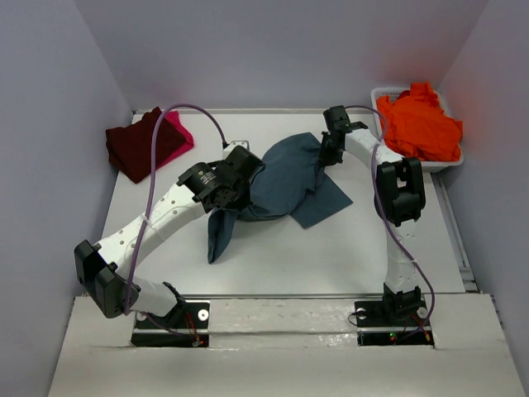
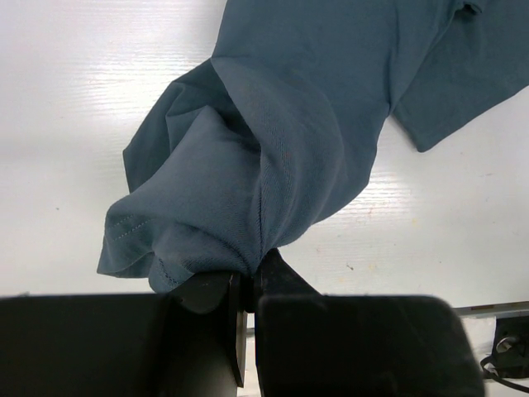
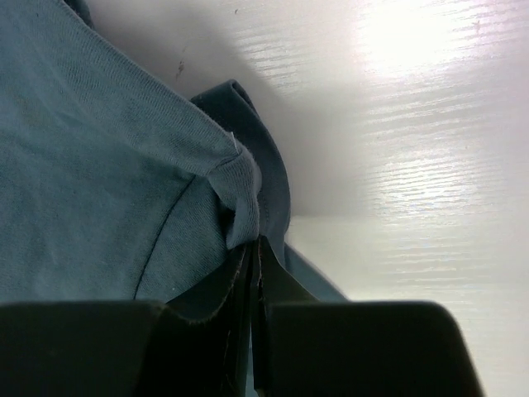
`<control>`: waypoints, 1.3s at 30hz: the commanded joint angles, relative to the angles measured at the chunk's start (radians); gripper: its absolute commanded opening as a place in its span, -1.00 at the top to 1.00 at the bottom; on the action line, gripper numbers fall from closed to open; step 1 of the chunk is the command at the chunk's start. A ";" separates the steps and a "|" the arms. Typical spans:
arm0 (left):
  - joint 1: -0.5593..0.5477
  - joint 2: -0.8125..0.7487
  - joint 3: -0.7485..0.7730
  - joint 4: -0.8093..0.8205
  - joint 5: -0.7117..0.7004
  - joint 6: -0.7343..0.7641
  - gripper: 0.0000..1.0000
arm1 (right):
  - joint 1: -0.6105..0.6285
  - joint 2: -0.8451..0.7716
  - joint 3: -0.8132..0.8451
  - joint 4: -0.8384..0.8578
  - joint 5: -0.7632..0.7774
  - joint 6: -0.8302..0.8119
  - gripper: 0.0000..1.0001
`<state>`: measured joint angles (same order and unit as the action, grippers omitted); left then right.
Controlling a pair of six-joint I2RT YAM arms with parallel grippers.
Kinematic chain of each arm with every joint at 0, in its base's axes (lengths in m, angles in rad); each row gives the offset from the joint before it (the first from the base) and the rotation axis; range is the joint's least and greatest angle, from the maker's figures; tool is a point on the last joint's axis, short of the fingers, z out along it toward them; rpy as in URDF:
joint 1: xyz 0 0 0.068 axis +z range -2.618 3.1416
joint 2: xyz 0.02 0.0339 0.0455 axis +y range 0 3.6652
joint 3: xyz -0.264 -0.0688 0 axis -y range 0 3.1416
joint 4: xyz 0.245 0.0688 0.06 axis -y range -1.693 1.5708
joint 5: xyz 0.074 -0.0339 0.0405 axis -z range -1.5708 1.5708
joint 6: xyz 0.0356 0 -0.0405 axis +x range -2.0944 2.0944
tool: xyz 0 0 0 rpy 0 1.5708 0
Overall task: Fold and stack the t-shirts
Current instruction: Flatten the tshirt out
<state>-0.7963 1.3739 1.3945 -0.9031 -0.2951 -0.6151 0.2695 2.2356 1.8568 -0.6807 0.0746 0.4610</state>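
**Both my pincers closed on the teal-blue shirt**

My left pincer (image 2: 248,279) is pressed closed. Its two fingers almost meet, and a bunched fold of the slate teal-blue t-shirt (image 1: 285,178) is pinched between the tips. My right pincer (image 3: 254,252) is closed in the same way, on a hemmed edge of this same shirt.

From above, the shirt is near the middle of the table (image 1: 347,256), crumpled between my two wrists. One narrow part trails toward the near edge, and one flat corner lies out to the right.

The dark maroon t-shirt (image 1: 136,149) sits at the far left corner. The bright pink t-shirt (image 1: 178,132) touches it on its right side; I cannot tell if it goes under. The vivid orange t-shirt (image 1: 421,124) is heaped in the white tub (image 1: 382,93) at the far right, well apart from the others.
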 commanded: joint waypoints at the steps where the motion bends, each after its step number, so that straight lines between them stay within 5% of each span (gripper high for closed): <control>1: 0.003 -0.007 0.001 0.009 -0.018 0.017 0.89 | 0.007 -0.063 0.005 -0.014 -0.002 0.004 0.86; 18: 0.003 -0.042 -0.063 0.046 -0.095 -0.005 0.89 | 0.007 -0.450 -0.076 -0.125 -0.033 -0.013 0.86; 39: 0.003 -0.272 -0.158 0.041 -0.202 -0.072 0.89 | 0.007 -0.965 -0.170 -0.178 -0.065 -0.015 0.86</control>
<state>-0.7963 1.1847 1.2434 -0.8639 -0.4118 -0.6598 0.2695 1.3529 1.6501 -0.8577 0.0166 0.4599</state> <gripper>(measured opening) 0.131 0.072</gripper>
